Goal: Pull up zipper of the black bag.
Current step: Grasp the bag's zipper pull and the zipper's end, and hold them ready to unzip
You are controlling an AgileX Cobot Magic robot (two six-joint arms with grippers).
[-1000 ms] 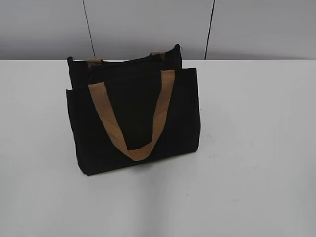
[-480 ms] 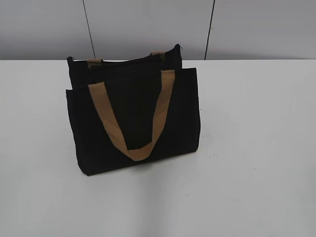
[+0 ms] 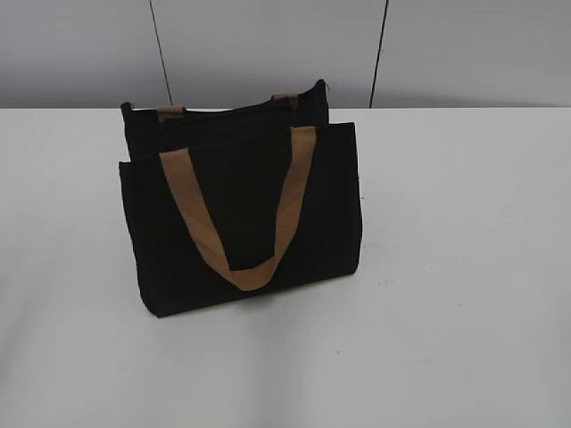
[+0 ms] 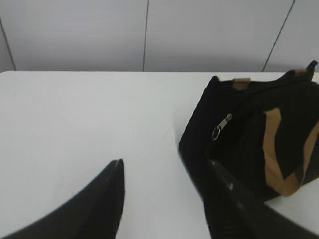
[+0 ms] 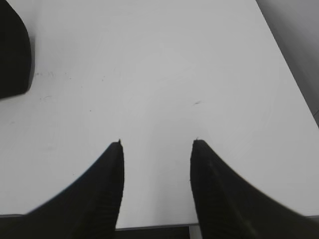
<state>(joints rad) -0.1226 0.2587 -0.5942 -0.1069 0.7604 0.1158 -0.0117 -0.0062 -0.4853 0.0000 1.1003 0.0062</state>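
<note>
Upright, black bag [image 3: 241, 214] sits mid-desk [image 3: 464, 267], tan handle [image 3: 241, 214] draped over front. Zipper [image 4: 222, 127] pull hangs at bag's left end. Left claw [image 4: 167, 167] & right claw [image 5: 157, 147] both released, holding nothing, clear of bag.

The worktop [image 3: 464, 267] lies bare on every side of the black bag [image 3: 241, 214], so both flanks and the near edge give open passage. The bag stands upright, its back well clear of the wall [image 3: 268, 45] behind the worktop. One tan handle [image 3: 236, 209] droops down the front panel, covering its middle. In the left wrist view the left gripper [image 4: 162, 167] has jaws spread, the bag's end panel and zipper [image 4: 222, 127] just ahead to the right. The right gripper [image 5: 156, 144], jaws apart, faces only bare worktop.
</note>
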